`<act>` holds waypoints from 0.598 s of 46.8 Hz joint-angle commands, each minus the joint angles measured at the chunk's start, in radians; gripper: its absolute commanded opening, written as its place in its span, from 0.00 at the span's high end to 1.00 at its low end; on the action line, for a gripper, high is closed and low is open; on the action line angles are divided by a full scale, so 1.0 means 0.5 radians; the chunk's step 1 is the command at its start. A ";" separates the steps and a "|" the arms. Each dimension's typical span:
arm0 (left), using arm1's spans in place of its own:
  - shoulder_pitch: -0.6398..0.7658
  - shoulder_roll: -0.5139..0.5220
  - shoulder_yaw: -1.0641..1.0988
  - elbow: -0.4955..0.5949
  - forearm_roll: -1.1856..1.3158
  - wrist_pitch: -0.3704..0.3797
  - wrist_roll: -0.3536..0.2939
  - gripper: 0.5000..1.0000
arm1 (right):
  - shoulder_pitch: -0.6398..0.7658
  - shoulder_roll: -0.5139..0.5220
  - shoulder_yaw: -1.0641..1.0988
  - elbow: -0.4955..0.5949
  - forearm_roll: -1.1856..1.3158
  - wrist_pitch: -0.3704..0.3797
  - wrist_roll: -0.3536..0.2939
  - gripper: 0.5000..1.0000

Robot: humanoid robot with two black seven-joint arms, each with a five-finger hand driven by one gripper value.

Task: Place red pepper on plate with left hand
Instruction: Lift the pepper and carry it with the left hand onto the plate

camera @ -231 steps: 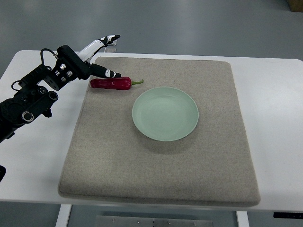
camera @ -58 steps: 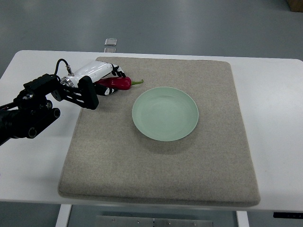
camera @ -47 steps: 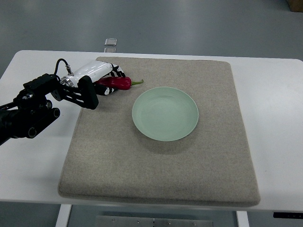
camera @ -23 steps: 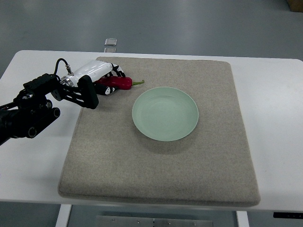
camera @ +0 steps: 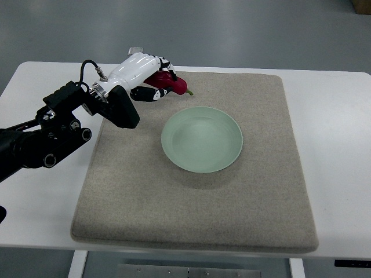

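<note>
**Left hand gripping pepper, above mat's far-left area**

Surface: white bench (camera: 339,145) with rounded corners, carrying a beige felt-like mat (camera: 197,202) that covers most of the top. Bare white margins on the left and right of the mat, narrow strip along the near edge. Grey floor (camera: 232,29) beyond the far edge. A small clear object (camera: 136,50) sits at the bench's far edge, partly hidden behind my hand; can't tell what it is.

My left hand (camera: 149,78) has its fingers (camera: 152,92) curled around the red pepper (camera: 173,83), grasping it. Pepper is off the mat, over its far-left part, red body poking out right of the fingers, green stem tip pointing down-right toward the plate. Not over the plate, just beside its far-left rim.

Pale green plate (camera: 202,139) lies flat near mat centre, nothing in it. My black forearm (camera: 52,130) comes in from the left across the bench's left margin, cable looped above the wrist.

Room: mat near and right of the plate is open. Right bench margin open too. Far mat edge runs close behind my hand.
</note>
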 commanded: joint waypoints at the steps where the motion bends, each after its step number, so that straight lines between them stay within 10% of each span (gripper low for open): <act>1: 0.007 -0.006 0.017 -0.109 0.002 -0.028 -0.002 1.00 | 0.000 0.000 0.000 0.000 0.000 -0.001 0.000 0.14; 28: 0.035 0.001 0.189 -0.238 0.008 -0.114 -0.036 1.00 | 0.000 0.000 0.000 0.000 0.000 -0.001 0.000 0.14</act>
